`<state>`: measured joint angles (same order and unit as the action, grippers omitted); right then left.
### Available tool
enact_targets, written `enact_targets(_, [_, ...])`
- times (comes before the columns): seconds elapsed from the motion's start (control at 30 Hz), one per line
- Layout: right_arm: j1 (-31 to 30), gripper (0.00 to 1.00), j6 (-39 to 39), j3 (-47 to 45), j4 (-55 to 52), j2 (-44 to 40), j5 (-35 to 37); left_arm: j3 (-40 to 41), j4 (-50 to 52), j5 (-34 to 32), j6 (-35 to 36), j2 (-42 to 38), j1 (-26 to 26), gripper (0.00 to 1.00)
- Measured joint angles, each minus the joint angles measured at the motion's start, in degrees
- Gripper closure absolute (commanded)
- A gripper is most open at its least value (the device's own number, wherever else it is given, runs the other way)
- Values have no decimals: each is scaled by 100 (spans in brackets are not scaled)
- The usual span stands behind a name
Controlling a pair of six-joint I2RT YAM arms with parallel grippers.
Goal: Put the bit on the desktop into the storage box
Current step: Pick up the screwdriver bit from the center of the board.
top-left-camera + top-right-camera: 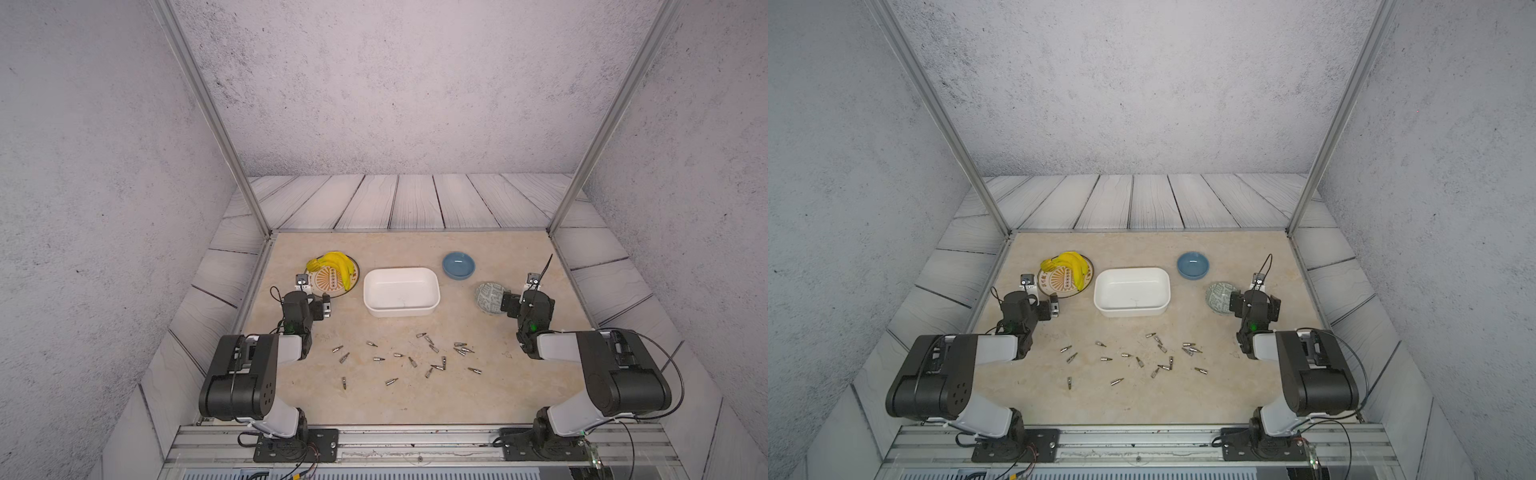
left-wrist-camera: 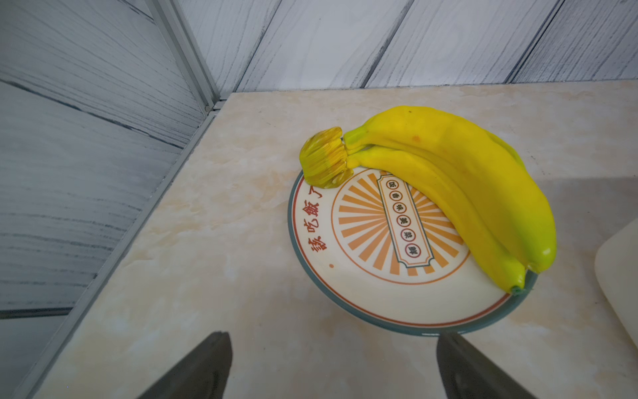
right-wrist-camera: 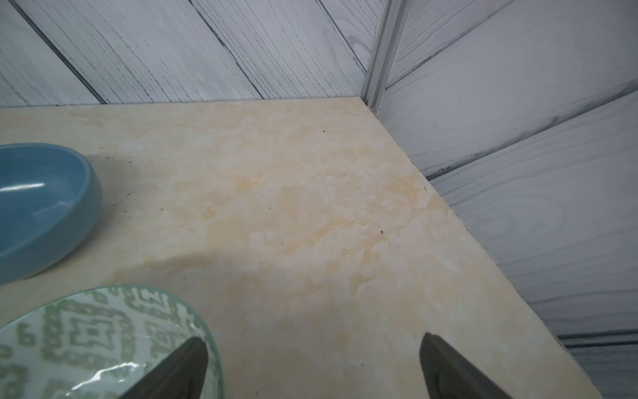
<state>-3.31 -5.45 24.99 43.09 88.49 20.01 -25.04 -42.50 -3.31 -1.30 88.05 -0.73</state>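
Several small metal bits (image 1: 391, 381) (image 1: 1117, 381) lie scattered over the front half of the beige marble desktop (image 1: 415, 249). Behind them, mid-table, stands the white storage box (image 1: 401, 291) (image 1: 1131, 291), with nothing visible inside; one corner of it shows in the left wrist view (image 2: 618, 276). My left gripper (image 1: 306, 296) (image 2: 333, 335) hovers open at the left, its dark fingertips apart over bare desktop beside a plate. On the right my right gripper (image 1: 525, 297) (image 3: 312, 338) is open too, one finger over a patterned bowl. Neither holds anything. No bit shows in either wrist view.
A printed plate (image 1: 332, 286) (image 2: 345, 276) with yellow bananas (image 1: 334, 262) (image 2: 448, 165) sits left of the box. A blue bowl (image 1: 458, 265) (image 3: 41, 207) and a green-patterned bowl (image 1: 488, 295) (image 3: 86, 338) sit to its right. Aluminium rails and grey plank panels border the desktop.
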Motion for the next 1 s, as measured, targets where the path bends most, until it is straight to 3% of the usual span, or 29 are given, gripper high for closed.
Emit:
enact_targets(0.93, [0,0,0,0,0,0,0,-2,7,17,-2,0,28,1])
enact_targets(1.0, [0,0,20,0,2,0,-52,-7,4,28,0,0,31,9])
